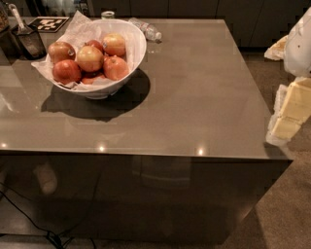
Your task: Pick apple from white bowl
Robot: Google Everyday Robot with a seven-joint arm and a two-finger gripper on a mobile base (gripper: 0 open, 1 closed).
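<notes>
The white bowl (129, 61) stands on the far left of the grey table, lined with crumpled white paper (77, 26). It holds several apples. The palest, yellow-orange apple (90, 58) lies in the middle of the pile, with redder apples (66, 71) around it. My gripper (290, 109), cream and white, hangs at the right edge of the view. It is beyond the table's right edge, far from the bowl, and holds nothing that I can see.
A clear plastic bottle (146, 30) lies behind the bowl, with a small glass (108, 15) beside it. A dark container with a utensil (28, 39) and a black-and-white marker tag (48, 23) sit at the far left. Cables (46, 233) run on the floor in front.
</notes>
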